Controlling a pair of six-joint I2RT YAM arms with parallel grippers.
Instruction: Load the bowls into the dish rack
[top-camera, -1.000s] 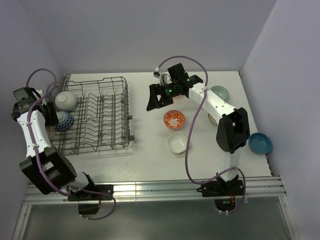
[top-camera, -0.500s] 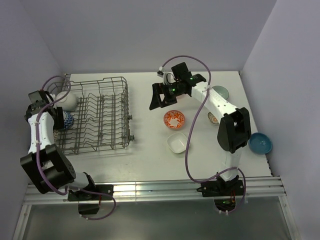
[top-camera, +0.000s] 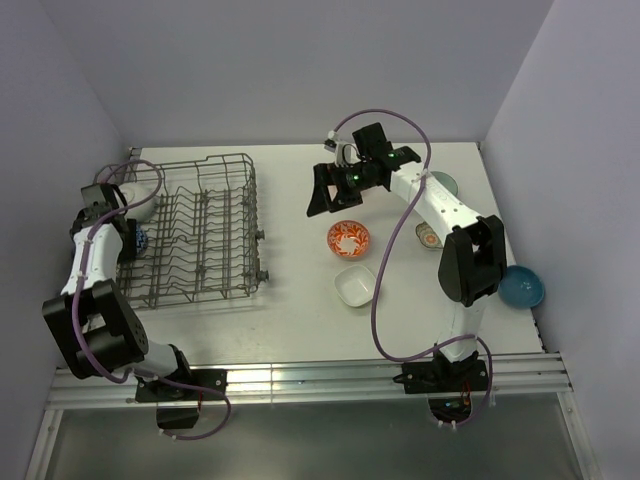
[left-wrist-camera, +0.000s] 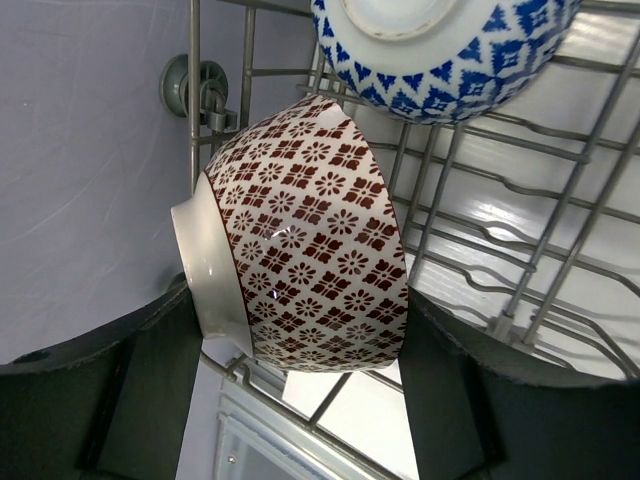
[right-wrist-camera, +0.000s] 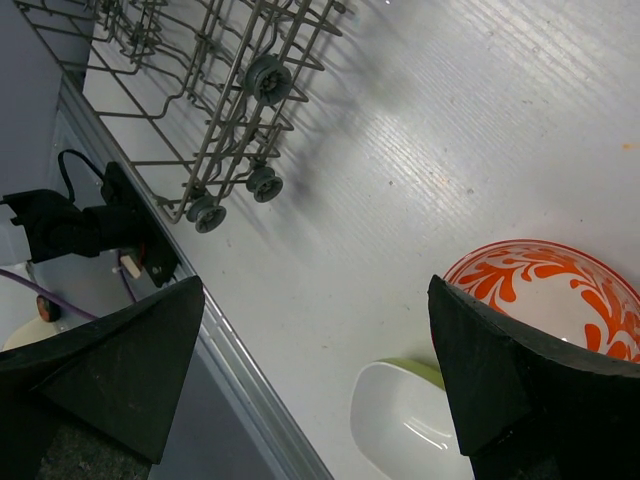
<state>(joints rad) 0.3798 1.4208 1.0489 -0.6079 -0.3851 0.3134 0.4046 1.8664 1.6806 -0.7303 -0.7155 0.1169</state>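
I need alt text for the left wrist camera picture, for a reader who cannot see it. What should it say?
A white bowl with a dark red flower pattern lies on its side, gripped between the dark fingers of the left gripper, against the grey wire dish rack. At the top edge, a blue-and-white patterned bowl rests in the rack.
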